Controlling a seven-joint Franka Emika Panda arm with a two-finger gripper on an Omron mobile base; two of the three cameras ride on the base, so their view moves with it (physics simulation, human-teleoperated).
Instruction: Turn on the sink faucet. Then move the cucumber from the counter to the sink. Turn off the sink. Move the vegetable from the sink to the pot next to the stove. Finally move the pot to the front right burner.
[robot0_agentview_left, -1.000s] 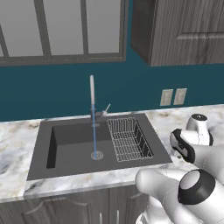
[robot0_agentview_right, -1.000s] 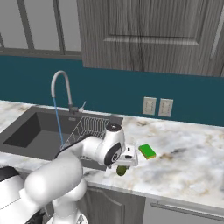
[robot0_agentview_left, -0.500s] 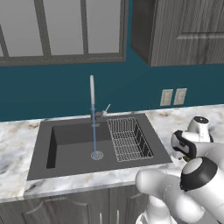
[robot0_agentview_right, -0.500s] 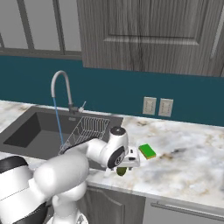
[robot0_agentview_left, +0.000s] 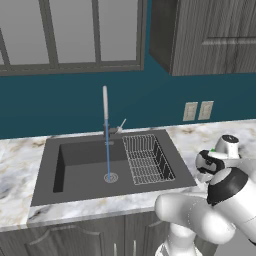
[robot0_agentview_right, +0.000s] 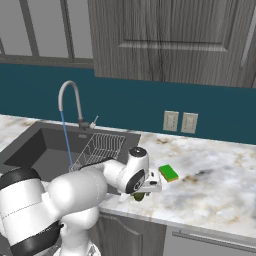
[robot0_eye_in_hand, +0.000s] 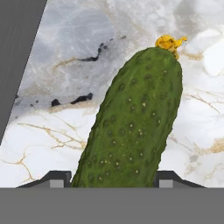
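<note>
The cucumber (robot0_eye_in_hand: 131, 127) is a stubby dark-green oblong with a yellow tip, lying on the marble counter (robot0_agentview_right: 215, 180) just right of the sink (robot0_agentview_left: 80, 170). My gripper (robot0_eye_in_hand: 113, 180) reaches down over it, and a dark finger tip (robot0_eye_in_hand: 54, 179) presses against each of its sides. In the right base view the cucumber (robot0_agentview_right: 138, 196) peeks out under the gripper (robot0_agentview_right: 141, 192) near the counter's front edge. The sink faucet (robot0_agentview_left: 105, 107) stands behind the basin, and a thin blue stream of water runs from it to the drain. The pot and stove are out of view.
A wire rack (robot0_agentview_left: 147, 159) fills the right part of the basin. A green sponge (robot0_agentview_right: 169, 173) lies on the counter just behind my hand. Two wall outlets (robot0_agentview_right: 180, 121) sit on the teal backsplash, with dark cabinets above.
The jaws have narrowed from wide open onto the cucumber's sides. The arm's elbow has shifted a little. The water keeps running.
</note>
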